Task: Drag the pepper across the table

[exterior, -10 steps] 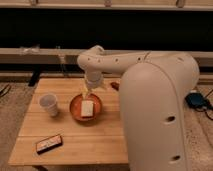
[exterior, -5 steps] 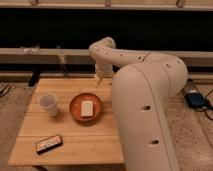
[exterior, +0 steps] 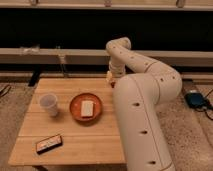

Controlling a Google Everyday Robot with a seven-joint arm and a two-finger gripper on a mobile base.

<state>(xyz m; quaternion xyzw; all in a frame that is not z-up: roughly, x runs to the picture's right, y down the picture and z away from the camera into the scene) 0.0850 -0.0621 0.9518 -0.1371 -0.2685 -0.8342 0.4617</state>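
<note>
Arm (exterior: 145,65) swung off the orange plate (exterior: 73,108) to the worktop's (exterior: 75,136) far right edge, gripper (exterior: 111,78) well above it there, fingers (exterior: 109,76) released, spread wide.

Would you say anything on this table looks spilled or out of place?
Nothing stands out. The translucent white cup stands upright, the round orange plate lies flat, and the gripper hangs above the wooden table's far edge.

On the light wooden plank table (exterior: 75,135), filling the frame's lower left, a translucent plastic cup (exterior: 49,104) stands at left. To its right is a round orange plate (exterior: 73,106) with a pale square slab (exterior: 87,108) on it. A flat black rectangular device (exterior: 49,144) lies bottom left. The gripper (exterior: 110,77) sits over the table's upper right corner.
</note>
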